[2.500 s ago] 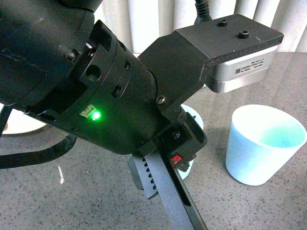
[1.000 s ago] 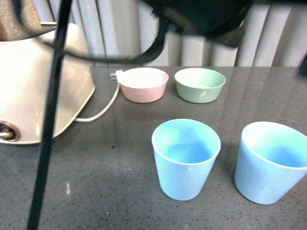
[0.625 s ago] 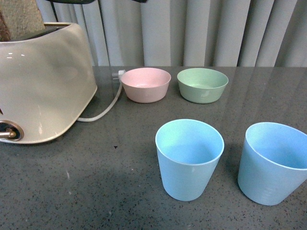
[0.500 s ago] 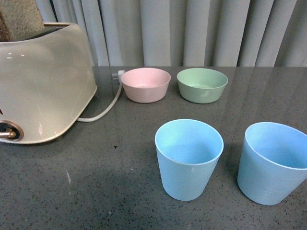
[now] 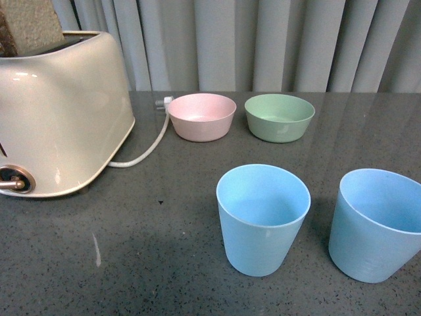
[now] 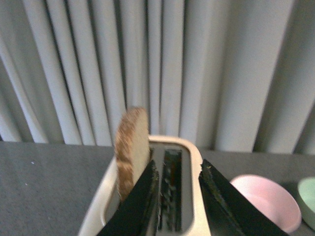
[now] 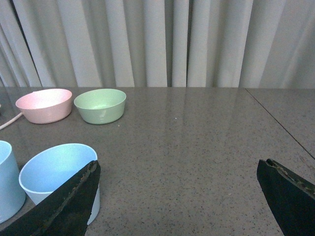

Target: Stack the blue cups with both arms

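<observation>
Two light blue cups stand upright and apart on the grey table in the front view, one in the middle (image 5: 263, 217) and one at the right (image 5: 378, 224). Neither arm shows in the front view. My right gripper (image 7: 177, 167) is open wide and empty, low over the table, with one blue cup (image 7: 54, 169) just beside one finger and the other cup (image 7: 7, 182) past it. My left gripper (image 6: 178, 166) is shut and holds nothing; it hangs over the toaster, away from the cups.
A cream toaster (image 5: 59, 112) with a bread slice (image 5: 29, 26) stands at the left, its white cord (image 5: 148, 145) running back. A pink bowl (image 5: 202, 116) and a green bowl (image 5: 279, 117) sit behind the cups. Grey curtains close the back.
The black arm that filled the front view has lifted up and out of view. Both blue cups now show and stand where they were.
</observation>
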Tool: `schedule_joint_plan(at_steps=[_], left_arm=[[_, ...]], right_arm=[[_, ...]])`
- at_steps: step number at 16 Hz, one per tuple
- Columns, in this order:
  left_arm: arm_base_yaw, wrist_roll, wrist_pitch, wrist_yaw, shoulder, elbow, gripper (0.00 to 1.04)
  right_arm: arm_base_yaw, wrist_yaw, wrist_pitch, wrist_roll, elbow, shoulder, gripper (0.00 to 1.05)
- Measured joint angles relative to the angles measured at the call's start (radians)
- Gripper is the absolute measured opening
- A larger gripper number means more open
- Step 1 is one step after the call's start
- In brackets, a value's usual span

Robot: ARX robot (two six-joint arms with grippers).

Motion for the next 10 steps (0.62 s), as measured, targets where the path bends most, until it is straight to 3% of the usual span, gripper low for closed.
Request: schedule_joint_plan(at_steps=[3, 10], left_arm=[[0.029, 0.001, 0.058, 0.064, -0.083, -0.199, 0.00], [0.116, 0.003, 0.098, 0.136, -0.316, -0.475, 0.01]], right_arm=[[0.000, 0.000, -0.001, 0.000, 0.000, 0.000, 0.98], [0.000, 0.000, 0.000, 0.000, 0.000, 0.000, 0.98]])
